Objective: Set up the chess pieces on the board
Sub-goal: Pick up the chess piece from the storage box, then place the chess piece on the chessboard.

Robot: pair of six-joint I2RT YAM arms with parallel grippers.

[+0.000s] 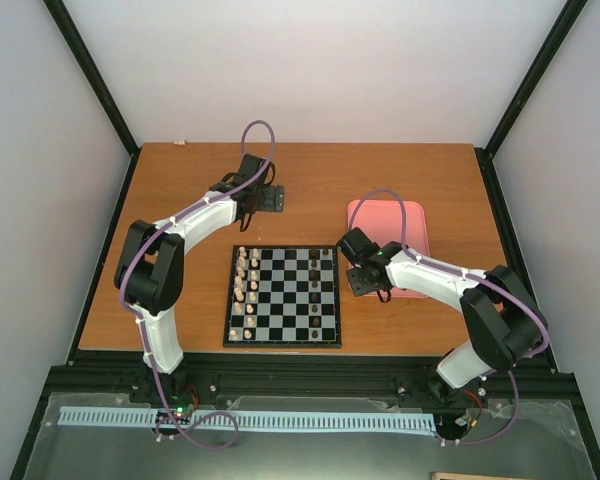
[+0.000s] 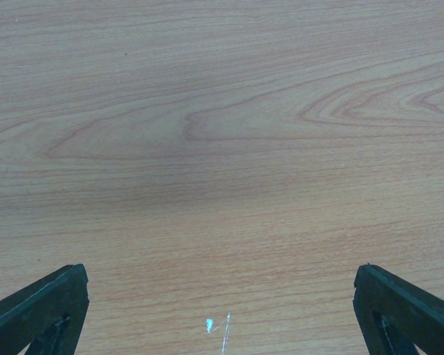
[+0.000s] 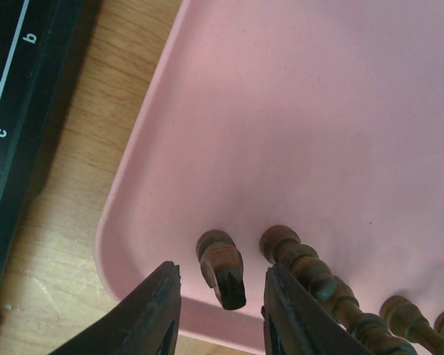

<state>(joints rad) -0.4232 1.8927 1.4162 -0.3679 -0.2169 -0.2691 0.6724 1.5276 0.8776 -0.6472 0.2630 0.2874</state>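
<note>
Right end effector (image 3: 222, 285): open, fingers either side of dark knight (image 3: 222, 268), not yet gripping.
Knight: standing upright in pink tray (image 3: 303, 111), near corner wall.
Left end effector (image 2: 222, 303): wide open over tabletop (image 2: 222, 148), holding nothing.
Risk 1: long dark piece (image 3: 311, 270) right against right finger; likely shoved or pinched along on closing.
Risk 2: knight may twist and slip out; left finger may catch tray wall.
Right wrist view only: tray contents.
Top view only: board (image 1: 290, 310), pale pieces (image 1: 243, 285) along left side, few dark pieces (image 1: 315, 268) standing; tray contents hidden behind arm.
</note>
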